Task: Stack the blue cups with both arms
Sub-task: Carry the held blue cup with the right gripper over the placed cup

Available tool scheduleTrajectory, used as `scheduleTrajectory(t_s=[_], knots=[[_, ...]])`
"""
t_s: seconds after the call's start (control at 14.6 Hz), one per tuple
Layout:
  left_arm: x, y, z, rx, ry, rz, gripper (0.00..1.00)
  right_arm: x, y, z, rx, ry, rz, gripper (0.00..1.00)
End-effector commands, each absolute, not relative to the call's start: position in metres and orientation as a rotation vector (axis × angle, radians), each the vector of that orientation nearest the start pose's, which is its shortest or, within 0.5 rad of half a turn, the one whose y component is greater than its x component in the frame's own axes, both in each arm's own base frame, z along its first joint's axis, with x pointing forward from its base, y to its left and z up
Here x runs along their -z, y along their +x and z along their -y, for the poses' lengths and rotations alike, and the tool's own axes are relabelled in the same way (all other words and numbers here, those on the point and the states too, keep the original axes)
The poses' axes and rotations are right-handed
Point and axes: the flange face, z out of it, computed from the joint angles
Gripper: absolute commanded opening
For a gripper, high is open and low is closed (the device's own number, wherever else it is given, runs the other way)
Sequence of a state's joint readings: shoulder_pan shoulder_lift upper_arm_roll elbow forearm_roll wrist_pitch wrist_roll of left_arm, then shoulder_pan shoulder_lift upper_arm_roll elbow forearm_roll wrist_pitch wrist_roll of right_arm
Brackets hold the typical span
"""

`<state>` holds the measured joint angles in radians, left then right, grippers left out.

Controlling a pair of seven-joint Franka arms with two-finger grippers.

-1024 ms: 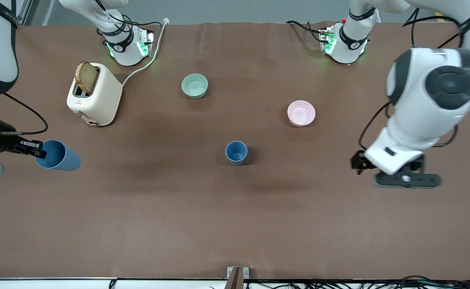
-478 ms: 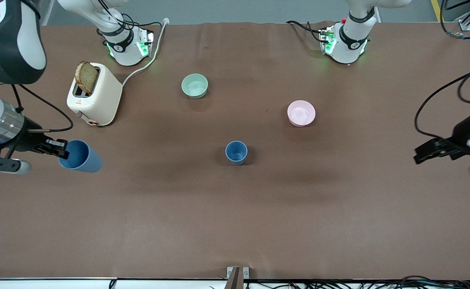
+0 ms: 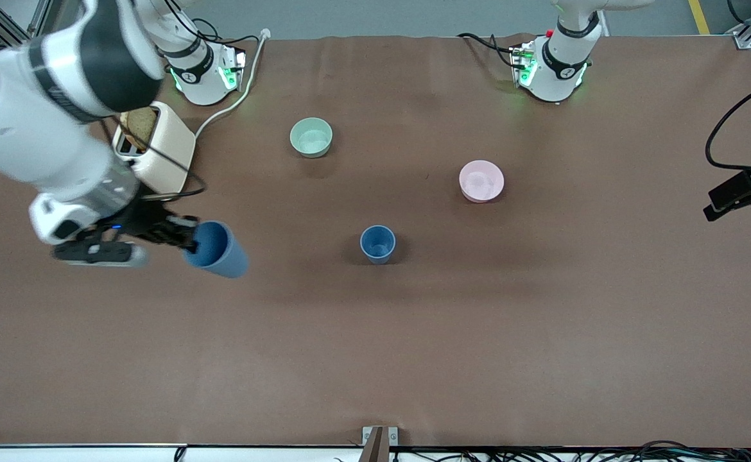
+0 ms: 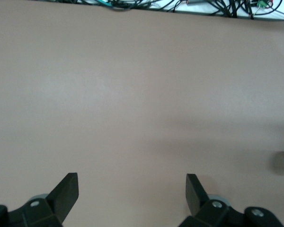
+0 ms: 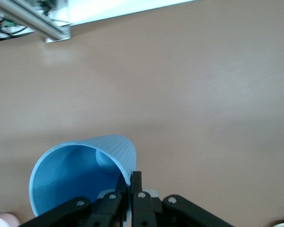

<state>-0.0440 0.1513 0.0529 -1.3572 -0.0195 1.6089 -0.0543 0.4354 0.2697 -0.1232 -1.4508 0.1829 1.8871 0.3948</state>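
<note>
Step in hand: transport. One blue cup is carried in the air; the stacking itself is not yet done.

Right gripper (image 3: pixel 186 239): closed on the rim of the carried blue cup (image 3: pixel 216 249), one finger inside the wall and one outside, as the right wrist view shows. It is over bare table (image 3: pixel 375 359) toward the right arm's end.

Carried cup attitude: tilted, mouth turned partly up and toward the gripper, base pointing toward the table's middle.

Standing blue cup (image 3: pixel 377 244): upright on the table near its middle, mouth up, empty, well apart from the carried one.

Left gripper (image 3: pixel 732 196): fingers spread wide, holding nothing, at the left arm's end of the table. This arm is still drawing up and away.

Nearby items: mint-green bowl (image 3: pixel 311 136), pink bowl (image 3: pixel 481 181) and toaster (image 3: pixel 154 151), all farther from the front camera than the standing cup.

Next move calls for: bringing the carried cup over the standing one, righting it so its base points down, centring it on the open mouth, then lowering before release.

Risk: a tilted entry could catch the rim and tip the standing cup.
</note>
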Motion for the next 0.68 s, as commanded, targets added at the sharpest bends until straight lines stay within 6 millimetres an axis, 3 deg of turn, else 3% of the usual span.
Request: scheduleTrajectory(t_s=[0.0, 0.07, 0.27, 0.41, 0.61], knots=[[-0.631, 0.584, 0.004, 0.111, -3.147, 0.099, 1.00, -0.525, 0.603, -0.310, 0.145, -2.916, -0.264, 0.00], [-0.628, 0.577, 0.004, 0.120, -3.151, 0.114, 1.00, -0.510, 0.593, -0.341, 0.136, -2.914, -0.287, 0.00], [-0.625, 0.568, 0.006, 0.113, -3.154, 0.115, 1.00, -0.474, 0.572, -0.398, 0.106, -2.921, -0.309, 0.00], [-0.624, 0.572, 0.009, 0.115, -3.154, 0.108, 1.00, -0.454, 0.560, -0.423, 0.074, -2.937, -0.307, 0.00], [-0.623, 0.575, 0.009, 0.118, -3.154, 0.105, 1.00, -0.435, 0.548, -0.436, 0.050, -2.954, -0.282, 0.00]])
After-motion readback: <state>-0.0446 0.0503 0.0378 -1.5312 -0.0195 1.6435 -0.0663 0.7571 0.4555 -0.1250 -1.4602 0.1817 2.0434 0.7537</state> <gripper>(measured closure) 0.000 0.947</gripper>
